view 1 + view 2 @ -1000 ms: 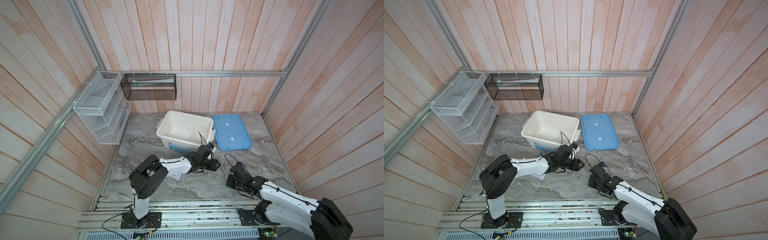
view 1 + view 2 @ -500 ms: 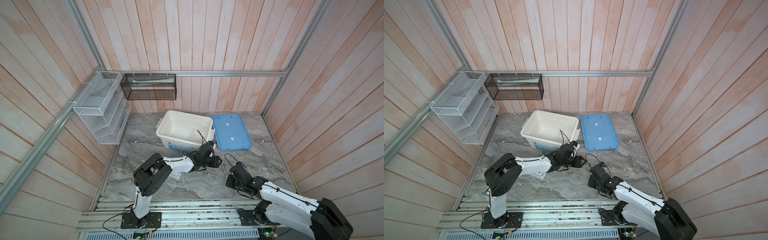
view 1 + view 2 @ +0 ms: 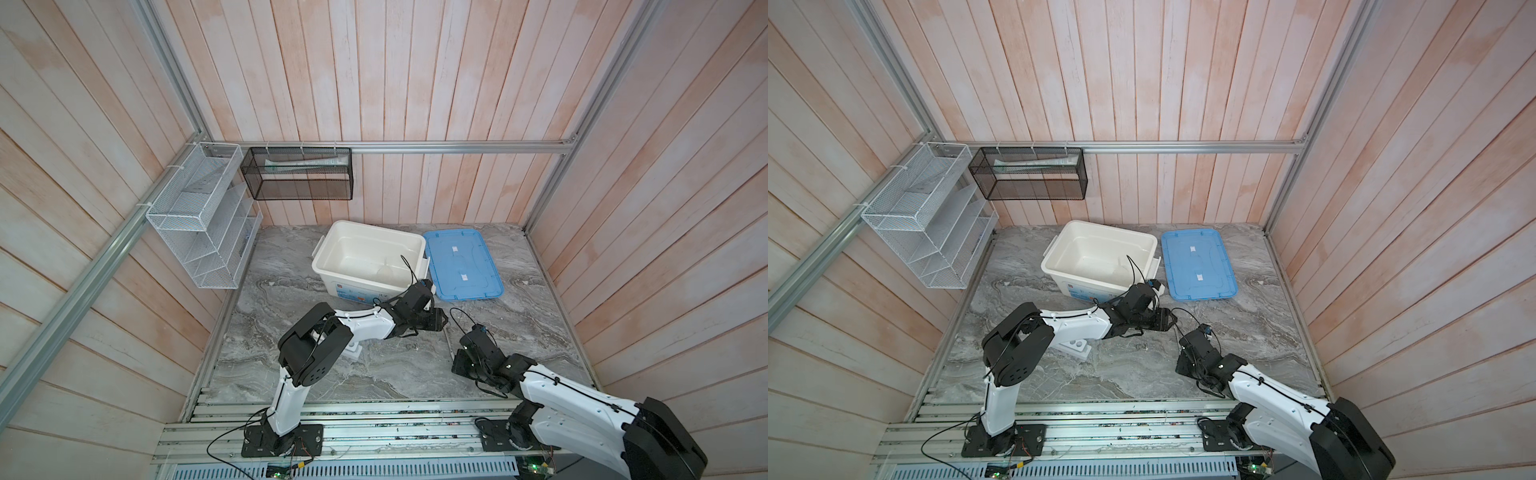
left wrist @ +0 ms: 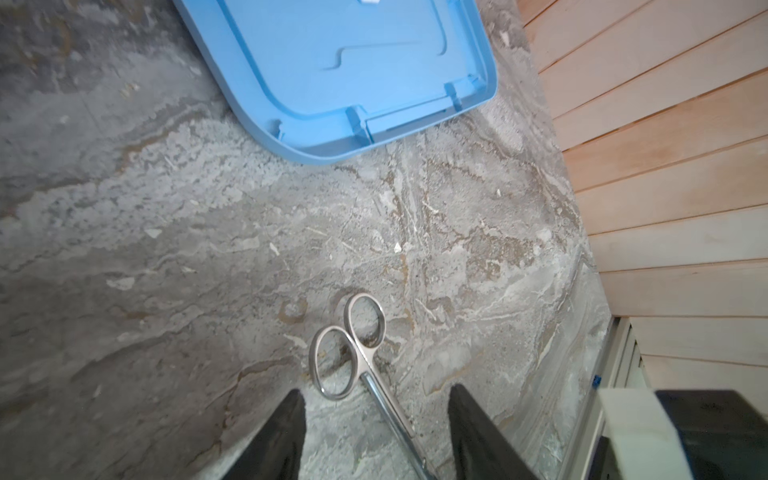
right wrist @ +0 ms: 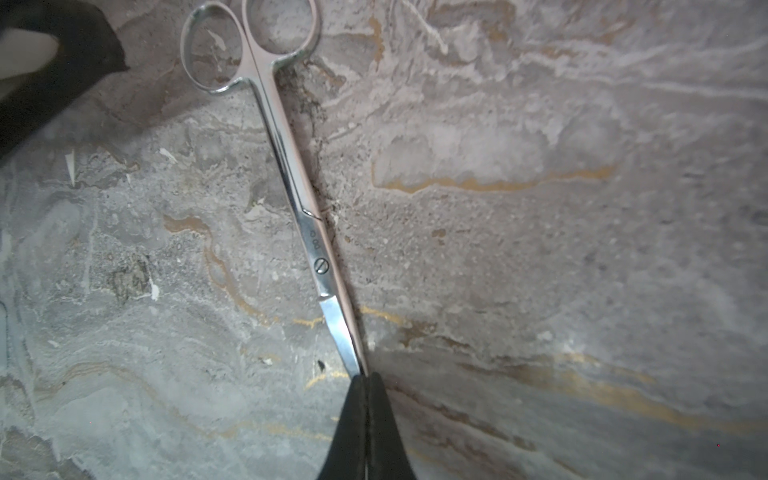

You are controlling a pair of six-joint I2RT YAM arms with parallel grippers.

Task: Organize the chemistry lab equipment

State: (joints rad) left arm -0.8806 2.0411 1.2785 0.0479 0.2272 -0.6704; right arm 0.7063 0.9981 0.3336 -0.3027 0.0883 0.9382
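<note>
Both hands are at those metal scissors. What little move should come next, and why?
Probably the left hand should close on the scissors: its fingers stand open on either side of the shank just below the rings, while the right hand is shut on the blade tip.

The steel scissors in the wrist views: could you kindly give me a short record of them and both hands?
tool: slim steel scissors with two ring handles, blades closed
surface: grey marble table
right hand: shut on the blade tip
left hand: open, straddling the shank next to the rings
nearby: flat blue plastic lid on the table
bin: open white plastic bin beside the lid
</note>
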